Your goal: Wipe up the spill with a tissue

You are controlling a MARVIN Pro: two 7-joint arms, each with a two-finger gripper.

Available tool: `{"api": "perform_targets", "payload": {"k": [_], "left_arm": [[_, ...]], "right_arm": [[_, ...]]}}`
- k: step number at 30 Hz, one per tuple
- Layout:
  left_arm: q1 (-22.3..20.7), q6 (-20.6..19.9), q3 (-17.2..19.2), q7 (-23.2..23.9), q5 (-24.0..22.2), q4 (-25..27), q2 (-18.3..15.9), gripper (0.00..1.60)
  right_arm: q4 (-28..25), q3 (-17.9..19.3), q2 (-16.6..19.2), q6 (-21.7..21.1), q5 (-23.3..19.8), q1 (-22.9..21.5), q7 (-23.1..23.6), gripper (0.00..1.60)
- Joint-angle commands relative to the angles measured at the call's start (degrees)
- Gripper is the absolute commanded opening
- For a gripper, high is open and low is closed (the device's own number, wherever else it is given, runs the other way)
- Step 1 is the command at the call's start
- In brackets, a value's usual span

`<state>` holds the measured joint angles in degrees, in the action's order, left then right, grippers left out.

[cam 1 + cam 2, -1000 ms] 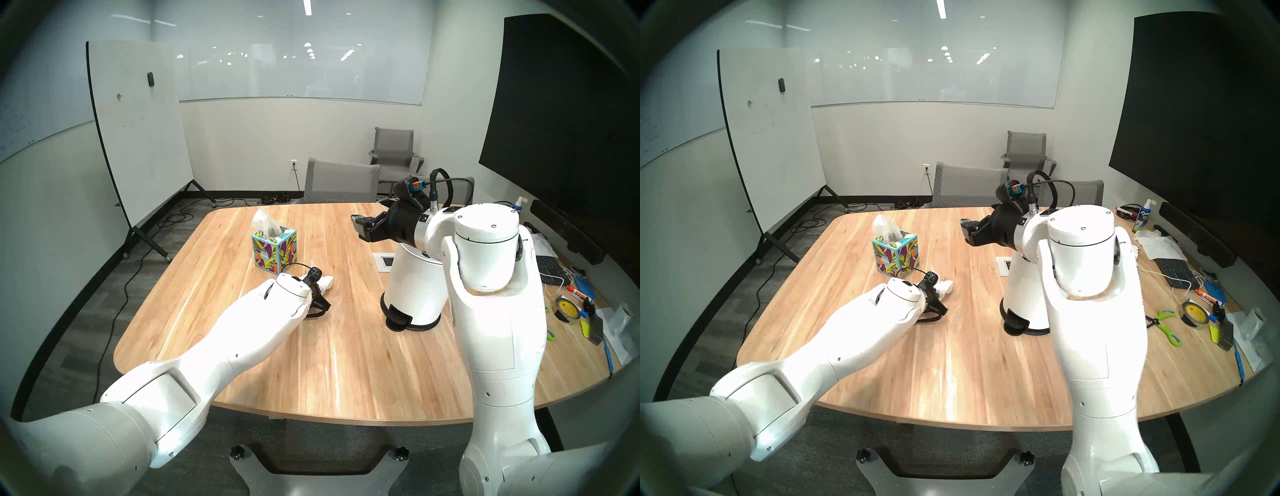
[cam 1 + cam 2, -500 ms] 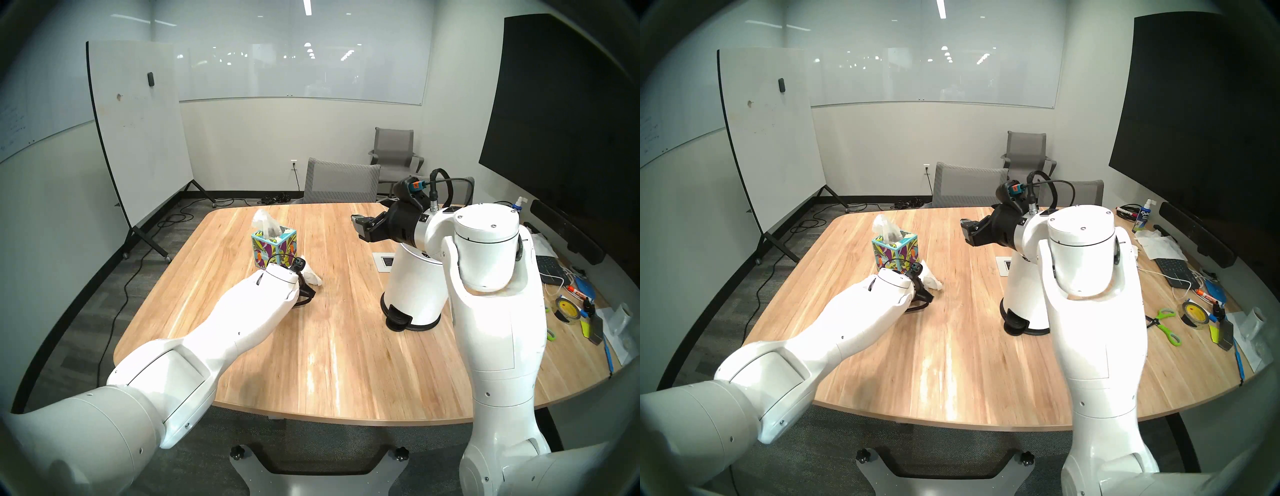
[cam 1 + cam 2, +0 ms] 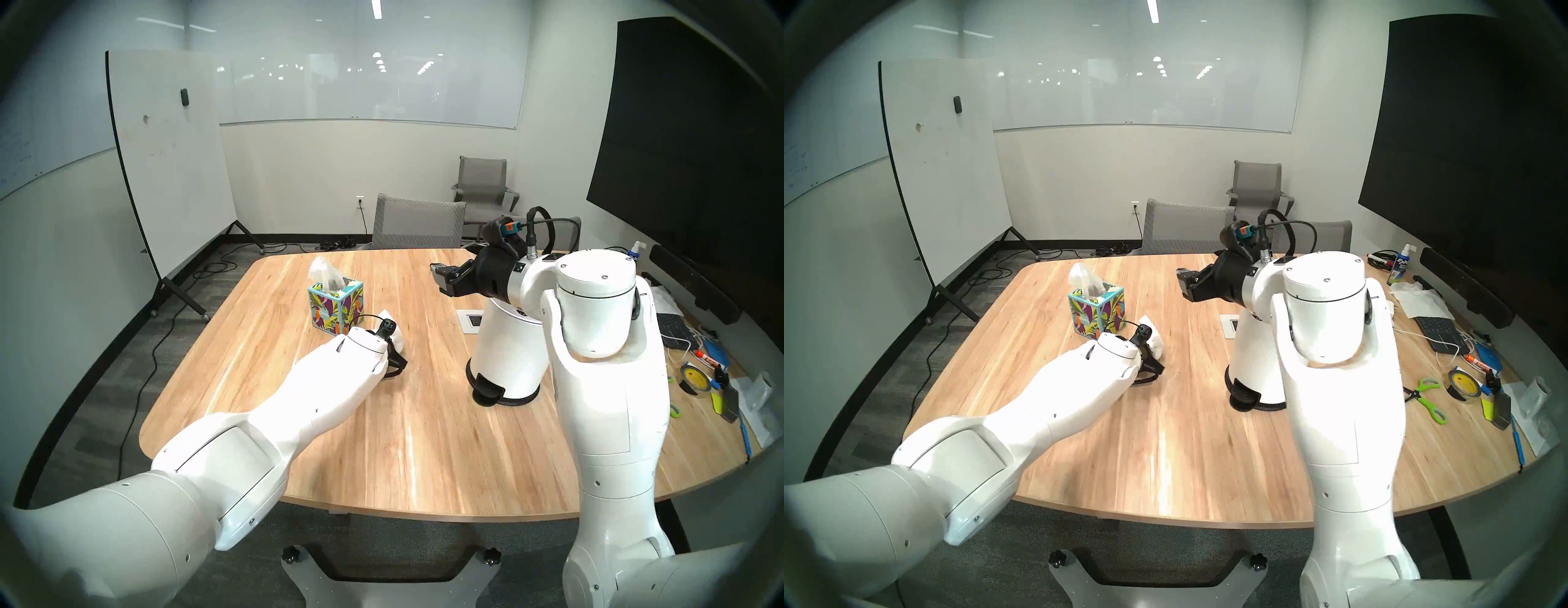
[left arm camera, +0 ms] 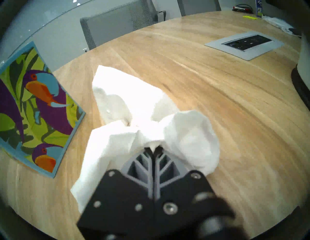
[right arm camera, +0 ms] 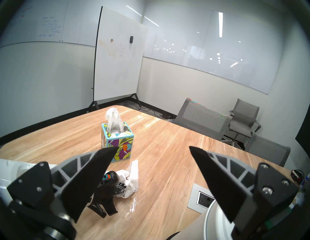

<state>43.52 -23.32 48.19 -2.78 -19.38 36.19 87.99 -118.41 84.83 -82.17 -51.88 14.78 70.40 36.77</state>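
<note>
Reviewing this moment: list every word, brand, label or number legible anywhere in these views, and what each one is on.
"EXPO": partly legible on the spray bottle at the table's far right edge; its smaller print is too blurred.
Handwriting on the wall whiteboard: faint blue lines, too small to read.
Label on the orange marker: blurred, unreadable.
Tape roll: print unreadable.
Tissue box: toucan pattern only, no text visible.

Toucan-print tissue box (image 3: pixel 335 306) on wooden table (image 3: pixel 424 424); white pedal bin (image 3: pixel 505 352) right.

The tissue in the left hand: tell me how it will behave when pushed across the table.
The tissue, pinched in the shut left hand, looks limp and crumpled, so it will probably bunch rather than slide flat. It seems very light, so it needs downward pressure.
</note>
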Motion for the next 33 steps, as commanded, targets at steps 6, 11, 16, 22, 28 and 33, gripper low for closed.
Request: {"api": "perform_targets", "payload": {"k": [6,11,16,22,28,33], "left_arm": [[-6.5,3.4,1.4,1.0,-0.3,-11.1,1.7,0.00],[-7.0,4.8,0.5,1.4,-0.2,-12.3,5.7,0.00],[-5.1,4.7,-0.7,2.3,-0.2,-9.9,6.9,0.00],[-7.8,8.1,0.0,2.2,-0.1,-17.8,4.7,0.00],[-9.0,9.1,0.5,3.7,-0.2,-18.9,1.7,0.00],[-11.8,10.7,1.2,4.6,-0.3,-23.7,4.0,0.00]], "right_arm": [[-0.9,0.0,-0.1,0.1,0.0,-0.6,0.0,1.60],[-0.9,0.0,0.0,0.1,0.0,-0.6,0.0,1.60],[-0.9,0.0,-0.1,0.1,0.0,-0.6,0.0,1.60],[-0.9,0.0,0.0,0.1,0.0,-0.6,0.0,1.60],[-0.9,0.0,-0.1,0.1,0.0,-0.6,0.0,1.60],[-0.9,0.0,0.0,0.1,0.0,-0.6,0.0,1.60]]}}
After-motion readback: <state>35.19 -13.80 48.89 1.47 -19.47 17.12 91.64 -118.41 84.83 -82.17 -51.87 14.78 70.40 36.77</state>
